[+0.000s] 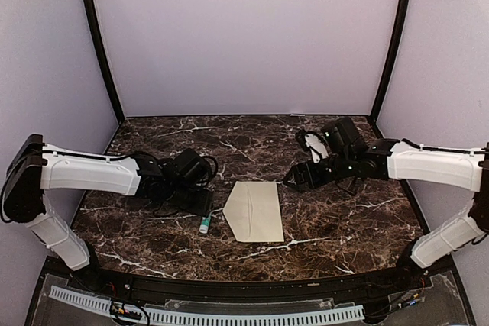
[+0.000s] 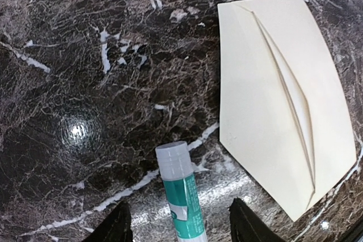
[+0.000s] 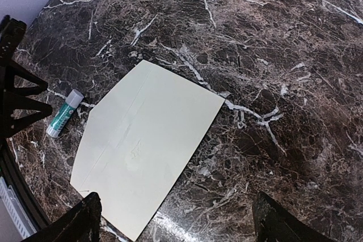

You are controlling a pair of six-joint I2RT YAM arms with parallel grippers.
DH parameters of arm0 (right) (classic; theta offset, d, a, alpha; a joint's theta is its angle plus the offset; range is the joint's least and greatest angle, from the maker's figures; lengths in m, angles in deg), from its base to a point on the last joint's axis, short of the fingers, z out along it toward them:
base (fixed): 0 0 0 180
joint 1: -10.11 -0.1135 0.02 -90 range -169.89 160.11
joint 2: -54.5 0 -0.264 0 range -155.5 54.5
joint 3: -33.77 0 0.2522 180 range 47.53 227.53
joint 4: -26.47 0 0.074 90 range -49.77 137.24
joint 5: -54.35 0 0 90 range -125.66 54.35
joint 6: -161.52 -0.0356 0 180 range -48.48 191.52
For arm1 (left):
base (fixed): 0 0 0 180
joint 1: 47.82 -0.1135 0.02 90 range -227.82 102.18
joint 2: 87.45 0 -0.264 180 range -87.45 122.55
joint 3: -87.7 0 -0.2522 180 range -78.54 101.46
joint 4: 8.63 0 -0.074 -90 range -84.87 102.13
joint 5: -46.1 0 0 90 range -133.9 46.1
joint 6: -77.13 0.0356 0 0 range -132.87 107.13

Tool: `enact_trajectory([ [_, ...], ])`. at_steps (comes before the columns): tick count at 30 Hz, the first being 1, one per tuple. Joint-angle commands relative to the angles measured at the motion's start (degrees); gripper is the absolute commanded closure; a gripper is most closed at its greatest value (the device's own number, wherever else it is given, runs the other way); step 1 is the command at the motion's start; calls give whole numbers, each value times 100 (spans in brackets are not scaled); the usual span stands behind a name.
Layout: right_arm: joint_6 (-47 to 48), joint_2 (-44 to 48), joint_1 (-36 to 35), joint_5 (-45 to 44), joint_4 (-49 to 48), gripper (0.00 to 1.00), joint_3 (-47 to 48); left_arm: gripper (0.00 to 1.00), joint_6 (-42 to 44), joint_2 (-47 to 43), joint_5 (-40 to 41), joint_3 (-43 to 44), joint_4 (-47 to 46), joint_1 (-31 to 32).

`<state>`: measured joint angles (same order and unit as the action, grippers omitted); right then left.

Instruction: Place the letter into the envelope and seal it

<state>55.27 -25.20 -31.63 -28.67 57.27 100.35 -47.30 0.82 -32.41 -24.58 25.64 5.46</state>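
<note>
Envelope (image 1: 254,210) lies flat mid-table on the dark marble (image 1: 344,219), pointed end toward your left arm. Whether the letter sits inside, you cannot tell; the paper hides it. The emblem is only a faint mark in the right wrist view. The glue stick (image 2: 180,191) is cut off by the frame's bottom edge. Your left gripper (image 2: 180,213) has its jaws apart, straddling the stick with a gap on each side, gripping nothing. Your right gripper (image 3: 178,208) hangs to the right of the envelope, jaws spread wide and empty.
</note>
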Motion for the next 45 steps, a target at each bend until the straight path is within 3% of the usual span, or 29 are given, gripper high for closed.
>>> enact_trajectory([
  [1, -172, 389, -120, -114, -311, 11, -169, 43, 61, 394, -161, 269, 468, -66],
  [6, -192, 596, -200, -131, -298, 12, -241, 46, 71, 799, -259, 382, 402, -148],
  [13, -220, 649, -269, -167, -323, 14, -288, 59, 84, 1237, -276, 523, 345, -173],
  [18, -262, 684, -330, -146, -427, 16, -339, 82, 42, 1418, -303, 507, 249, -171],
  [22, -397, 771, -429, -50, -867, 18, -525, 92, 39, 1201, -274, 473, 98, -176],
  [28, -931, 1248, -847, 251, -2909, 19, -1475, 96, 508, 40, -780, 264, -895, -23],
  [33, -1694, 1474, -1305, 4, -5173, 19, -2331, 100, 727, -1077, -1906, -220, -2631, 120],
  [37, -1724, 1150, -1684, 493, -6752, 21, -2616, 100, 568, -1476, -2577, -465, -3805, 150],
  [42, -1661, 631, -2015, 694, -7861, 23, -2484, 100, 206, -1634, -3154, -680, -5136, 161],
  [45, -1637, 438, -2131, 674, -8036, 25, -2277, 100, 82, -1654, -3369, -770, -5567, 184],
])
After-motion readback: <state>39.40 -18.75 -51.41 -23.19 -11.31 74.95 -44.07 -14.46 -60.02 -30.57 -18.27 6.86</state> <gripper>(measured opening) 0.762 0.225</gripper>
